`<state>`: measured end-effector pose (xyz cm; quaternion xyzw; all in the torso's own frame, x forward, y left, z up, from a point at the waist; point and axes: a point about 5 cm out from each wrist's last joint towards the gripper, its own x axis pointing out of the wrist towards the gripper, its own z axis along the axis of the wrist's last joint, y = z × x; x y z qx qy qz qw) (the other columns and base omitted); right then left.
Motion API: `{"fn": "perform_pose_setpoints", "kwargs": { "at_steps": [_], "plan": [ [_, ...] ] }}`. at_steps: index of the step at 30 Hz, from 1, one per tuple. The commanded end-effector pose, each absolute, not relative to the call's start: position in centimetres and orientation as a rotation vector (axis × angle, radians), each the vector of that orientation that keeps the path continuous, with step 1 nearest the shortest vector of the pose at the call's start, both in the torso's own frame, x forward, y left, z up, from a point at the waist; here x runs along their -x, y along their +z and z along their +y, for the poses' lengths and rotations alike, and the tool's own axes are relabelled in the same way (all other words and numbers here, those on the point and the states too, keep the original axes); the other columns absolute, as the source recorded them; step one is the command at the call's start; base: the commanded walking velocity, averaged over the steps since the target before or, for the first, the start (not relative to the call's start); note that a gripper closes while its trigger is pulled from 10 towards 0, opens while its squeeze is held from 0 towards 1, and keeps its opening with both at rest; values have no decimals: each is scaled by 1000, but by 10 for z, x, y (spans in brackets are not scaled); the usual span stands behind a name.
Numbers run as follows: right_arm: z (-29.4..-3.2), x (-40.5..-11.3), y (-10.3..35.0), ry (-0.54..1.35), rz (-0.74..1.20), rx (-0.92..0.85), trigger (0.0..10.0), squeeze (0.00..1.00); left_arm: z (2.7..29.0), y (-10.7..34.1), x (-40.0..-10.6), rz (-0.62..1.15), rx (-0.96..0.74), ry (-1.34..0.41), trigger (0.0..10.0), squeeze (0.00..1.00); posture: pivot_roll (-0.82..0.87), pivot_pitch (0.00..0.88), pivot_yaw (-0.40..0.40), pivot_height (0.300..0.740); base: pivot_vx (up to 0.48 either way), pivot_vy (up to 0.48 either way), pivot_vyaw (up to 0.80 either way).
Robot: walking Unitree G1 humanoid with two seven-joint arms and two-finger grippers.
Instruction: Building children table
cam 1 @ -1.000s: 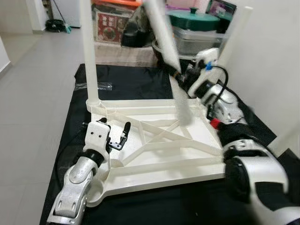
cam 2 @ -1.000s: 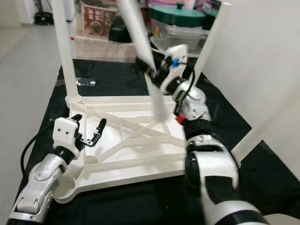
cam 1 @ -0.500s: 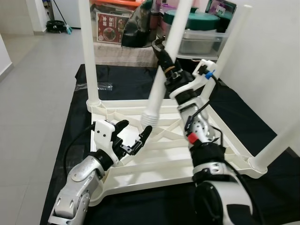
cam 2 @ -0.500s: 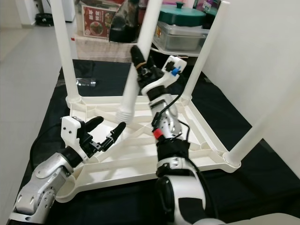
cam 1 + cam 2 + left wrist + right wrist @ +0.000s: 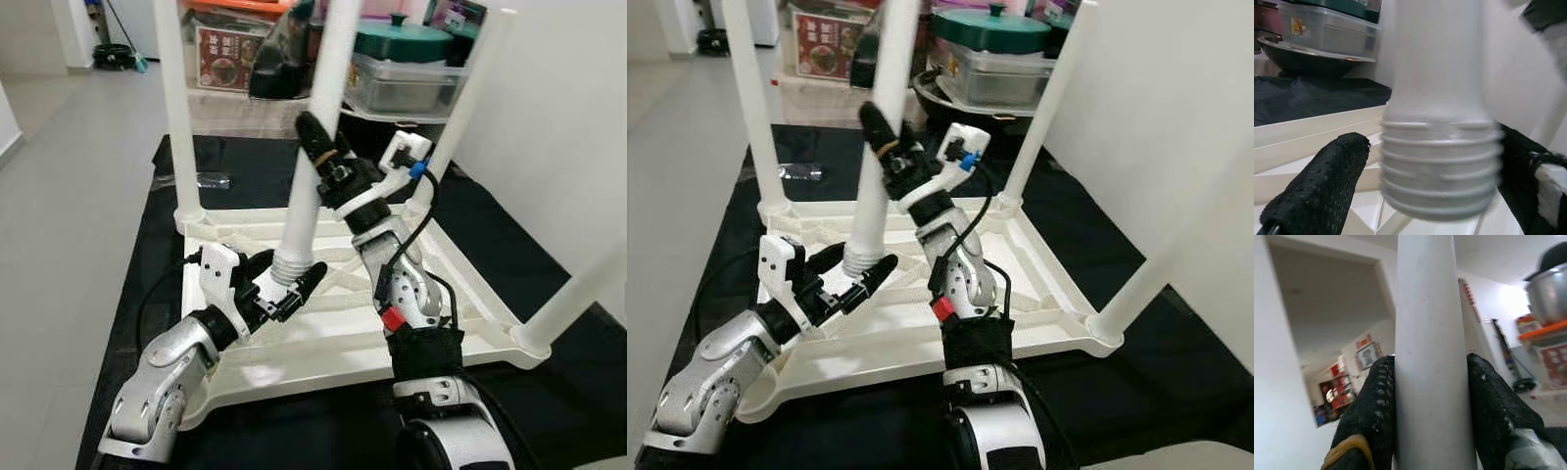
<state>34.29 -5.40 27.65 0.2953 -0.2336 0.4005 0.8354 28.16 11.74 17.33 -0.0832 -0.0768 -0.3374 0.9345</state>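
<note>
Left wrist view: leg's [image 5: 1437, 122] threaded end sits between the spread left hand [image 5: 279, 286]; right hand [image 5: 321, 157] grips its shaft.

Three upright legs [image 5: 174, 117] fence the upturned desk [image 5: 460, 284] at ten, two and four o'clock, its ribbed middle open.

Black cloth [image 5: 118, 294] on table [image 5: 69, 157] carries upturned tabletop [image 5: 460, 294].

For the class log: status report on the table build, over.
Right end effector clamped on loose leg. Left end effector open around its threaded end. Tabletop inverted, three legs fitted. Nothing obstructing.
</note>
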Motion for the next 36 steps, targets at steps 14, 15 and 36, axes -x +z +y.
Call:
{"fn": "perform_pose_setpoints", "kwargs": {
  "at_steps": [14, 15, 36],
  "plan": [
    [-37, -321, 262, 934, -435, -681, 0, 0, 117, 174, -286, -166, 156, -697, 0, 0, 86, 0, -128, 740, 0, 0, 0],
    [-36, -321, 260, 936, -430, -667, 0, 0, 117, 176, -285, -179, 146, -700, 0, 0, 88, 0, -131, 740, 0, 0, 0],
    [-35, -321, 220, 1085, -111, -294, 10000, 1000, 121, 166, -276, -146, -134, -772, 0, 0, 99, 0, -137, 740, 0, 0, 0]
  ]
}}
